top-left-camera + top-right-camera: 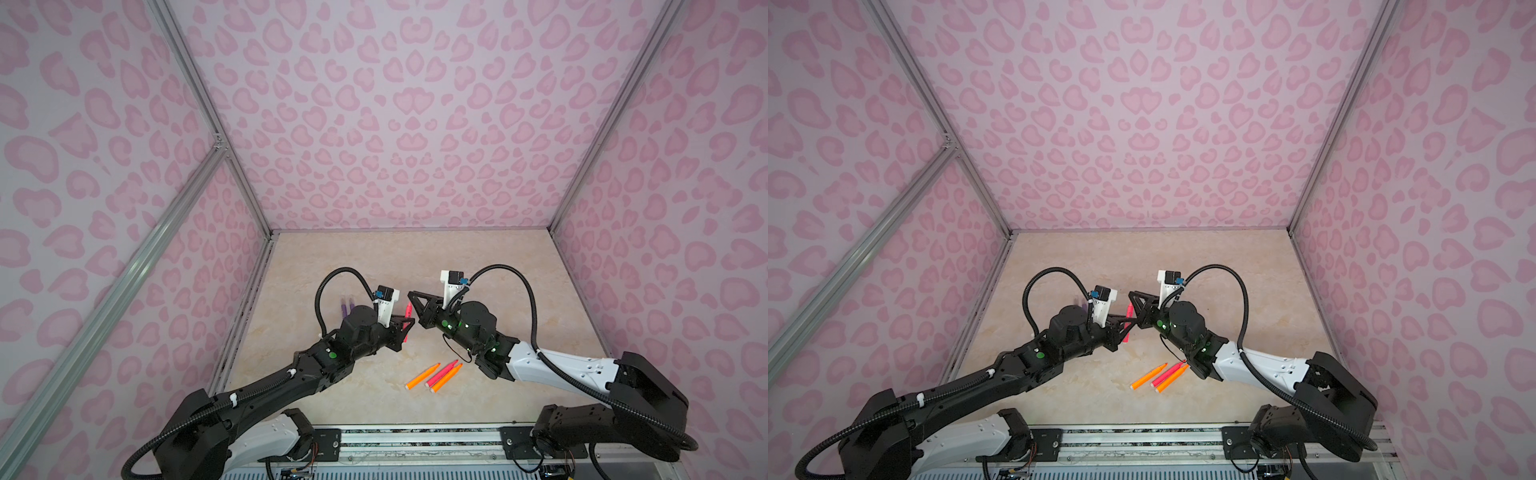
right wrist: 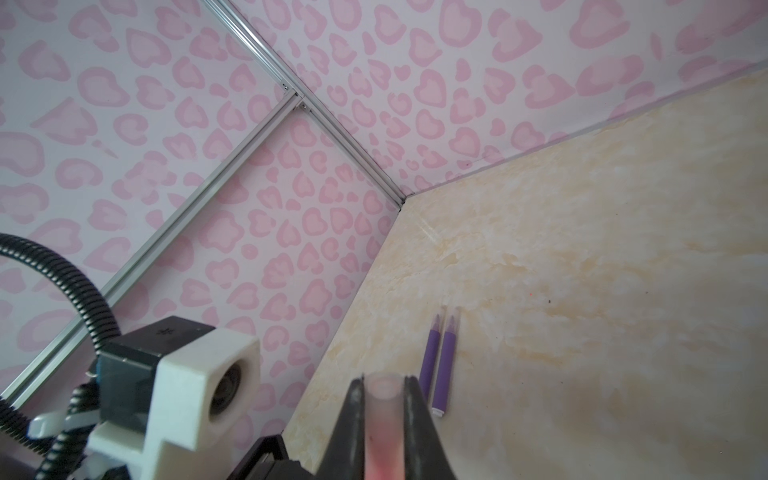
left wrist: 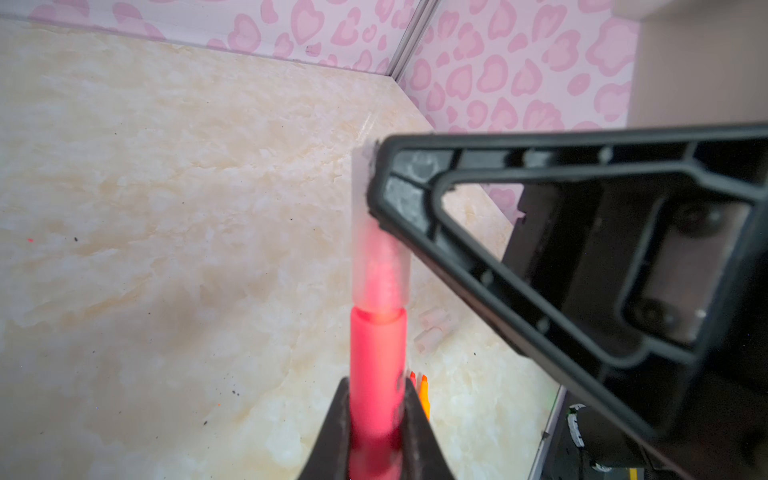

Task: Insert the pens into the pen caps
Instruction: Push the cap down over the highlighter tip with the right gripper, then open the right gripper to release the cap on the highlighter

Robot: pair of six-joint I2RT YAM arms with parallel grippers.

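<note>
Near the counter's (image 1: 478, 266) left edge, two purple pens (image 1: 347, 307) lie side by side, a small gap apart, each with a clear cap over its tip, seen plainly in the right wrist view (image 2: 440, 365). At mid-counter the left hand (image 1: 409, 323) is clamped on a pink-red pen (image 3: 376, 365), held off the surface. Its tip sits inside a clear cap (image 3: 380, 266), which the right hand (image 1: 410, 296) pinches between closed jaws. Toward the front edge, an orange pen (image 1: 423, 376), a second pink-red pen (image 1: 441, 373) and another orange pen (image 1: 446, 378) lie uncapped, close together. Two loose caps (image 3: 434, 328) rest nearby.
</note>
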